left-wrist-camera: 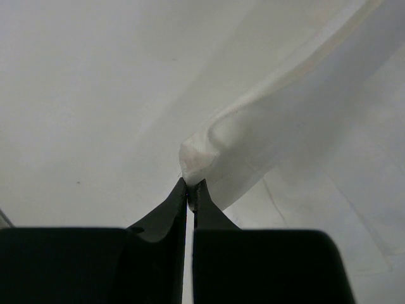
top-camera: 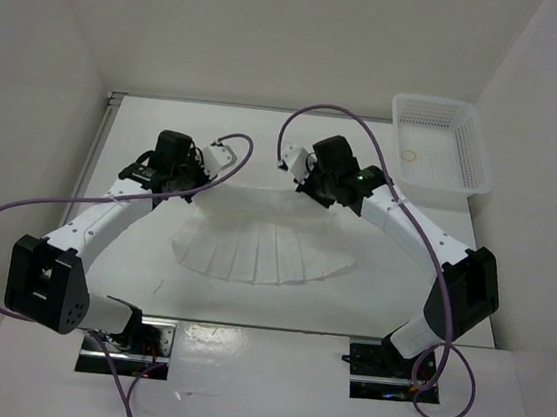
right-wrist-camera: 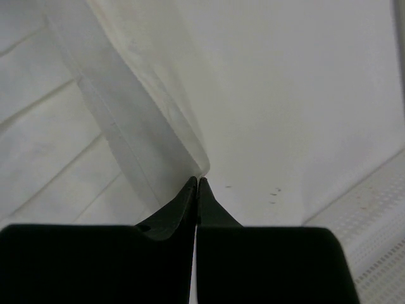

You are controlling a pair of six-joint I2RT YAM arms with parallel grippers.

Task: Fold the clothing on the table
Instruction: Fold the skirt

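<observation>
The clothing [top-camera: 264, 247], a white pleated fan-shaped garment, lies spread in the middle of the table [top-camera: 266, 137], its curved hem toward the arm bases. My left gripper [top-camera: 185, 182] is at the garment's far left corner. In the left wrist view, this gripper [left-wrist-camera: 190, 187] is shut on a bunched bit of the fabric edge [left-wrist-camera: 278, 126], which rises off the table. My right gripper [top-camera: 320, 193] is at the far right corner. The right wrist view has that gripper [right-wrist-camera: 198, 182] shut on a thin fold of the clothing [right-wrist-camera: 139, 120].
A white plastic mesh basket [top-camera: 442, 147] stands at the table's far right corner with a small ring [top-camera: 410, 155] inside; its wall [right-wrist-camera: 380, 253] shows at the right wrist view's lower right. White walls enclose the table, and a metal rail [top-camera: 105, 138] runs along its left edge.
</observation>
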